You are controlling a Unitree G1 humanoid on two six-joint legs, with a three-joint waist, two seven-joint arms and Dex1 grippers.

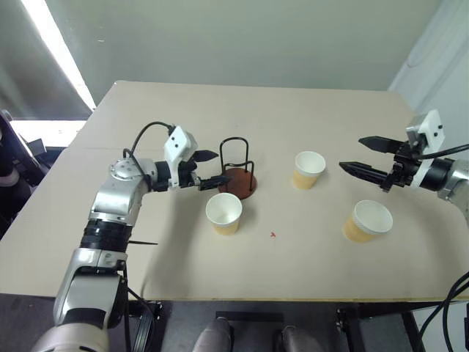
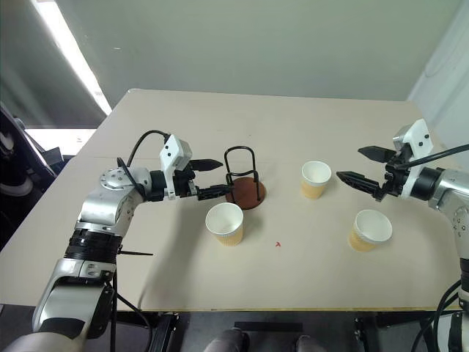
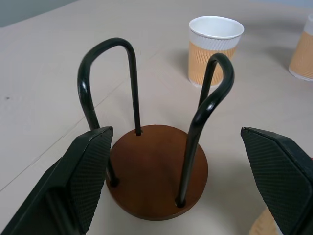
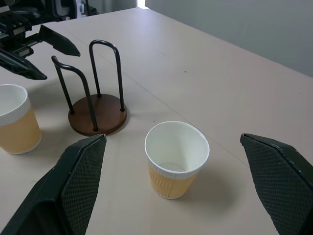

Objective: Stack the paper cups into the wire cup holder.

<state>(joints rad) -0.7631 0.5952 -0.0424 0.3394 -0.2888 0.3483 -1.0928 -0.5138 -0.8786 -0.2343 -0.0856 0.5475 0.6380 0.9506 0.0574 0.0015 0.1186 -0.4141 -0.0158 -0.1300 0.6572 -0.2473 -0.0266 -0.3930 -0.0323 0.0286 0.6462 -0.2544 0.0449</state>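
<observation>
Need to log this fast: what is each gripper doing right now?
Left gripper: open, empty, at the black wire cup holder on its reddish-brown disc base.
Right gripper: open, empty, facing a tan paper cup.

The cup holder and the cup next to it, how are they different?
The cup holder is thin black wire loops on a round brown base, so you can see through it; the cup is solid paper, tan outside and white inside. The holder stands taller than the cup. Both stand upright on the table, and both are empty.
</observation>
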